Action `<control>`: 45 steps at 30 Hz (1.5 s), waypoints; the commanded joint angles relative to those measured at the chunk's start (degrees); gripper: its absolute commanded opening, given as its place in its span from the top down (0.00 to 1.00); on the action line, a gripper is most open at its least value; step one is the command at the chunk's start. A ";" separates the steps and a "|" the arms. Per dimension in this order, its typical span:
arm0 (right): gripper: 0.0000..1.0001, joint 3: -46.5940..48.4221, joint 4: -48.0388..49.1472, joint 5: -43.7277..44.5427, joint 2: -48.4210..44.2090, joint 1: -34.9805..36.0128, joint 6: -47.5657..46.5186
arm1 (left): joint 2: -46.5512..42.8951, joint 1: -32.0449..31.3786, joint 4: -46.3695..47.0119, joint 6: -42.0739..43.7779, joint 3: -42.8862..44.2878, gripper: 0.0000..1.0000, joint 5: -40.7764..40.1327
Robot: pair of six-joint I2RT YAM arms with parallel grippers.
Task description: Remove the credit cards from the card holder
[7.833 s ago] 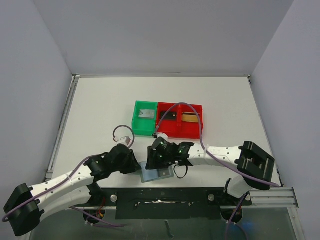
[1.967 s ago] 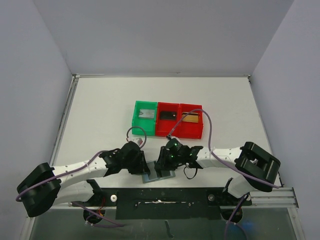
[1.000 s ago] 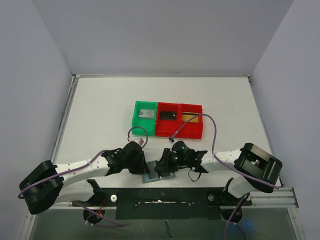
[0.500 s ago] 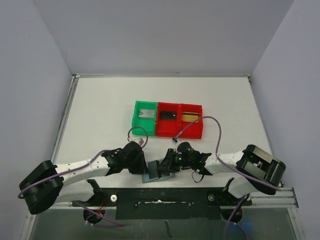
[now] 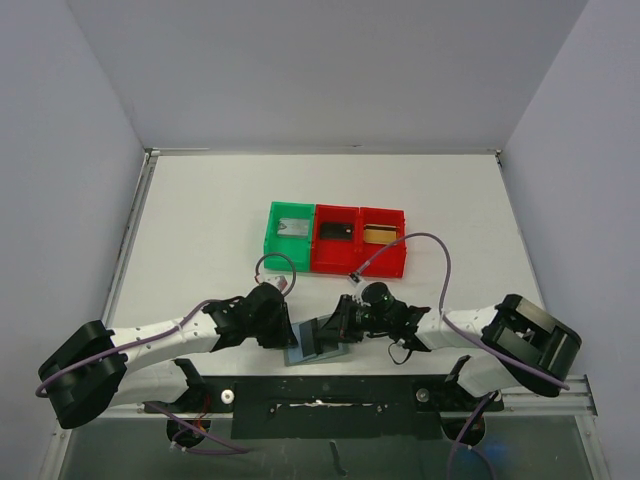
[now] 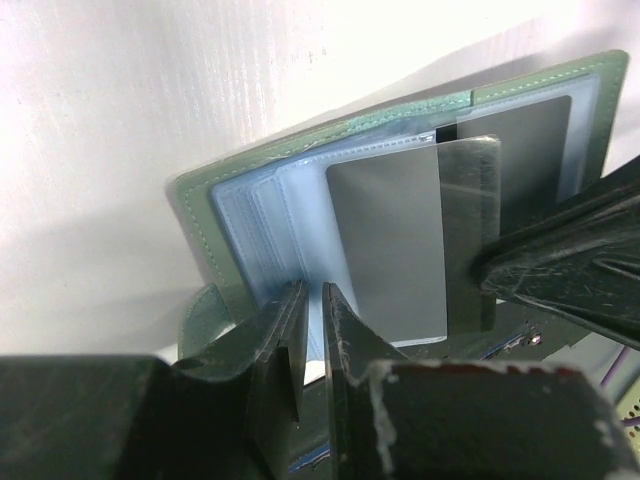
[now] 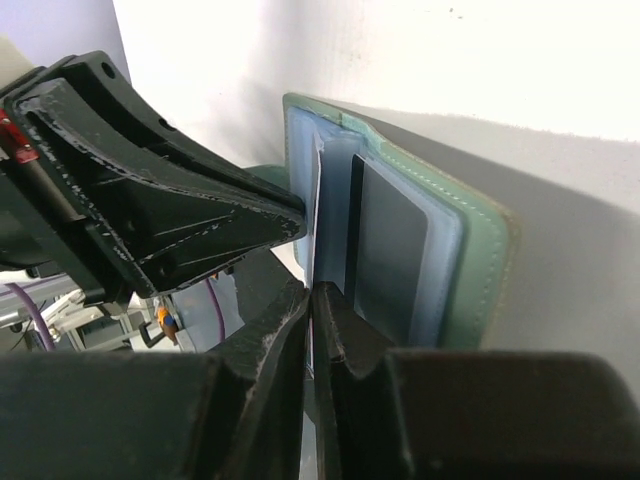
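Clamping the card holder (image 5: 318, 342), lying open at the middle of the near edge of the table (image 5: 200, 220), with the left gripper (image 6: 312, 300) closed on its left flap. Nipping a card (image 6: 400, 240), sticking partway out of its sleeve, in the closed right gripper (image 7: 312, 295). Risking a slip on so thin a bite, or dragging the holder along if the clamp is giving way. Crowding both fingertips together; finding open room only toward the far side, short of the bins (image 5: 336, 240).

Card holder (image 6: 260, 230) lies open; grey credit card (image 6: 468, 235) seemingly half out.
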 commanded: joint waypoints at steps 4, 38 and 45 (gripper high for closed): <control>0.94 -0.75 -0.25 -1.36 -4.97 -2.20 -1.99 | -0.57 -0.16 -3.36 1.04 0.98 0.88 -3.95; 0.96 5.30 -4.10 1.82 1.69 0.49 -1.96 | -0.89 -3.76 -0.49 -3.71 0.23 0.98 -7.46; 0.86 4.81 -0.18 -0.11 2.84 0.41 -0.78 | -0.74 -3.67 2.77 -4.50 -2.71 0.99 -7.06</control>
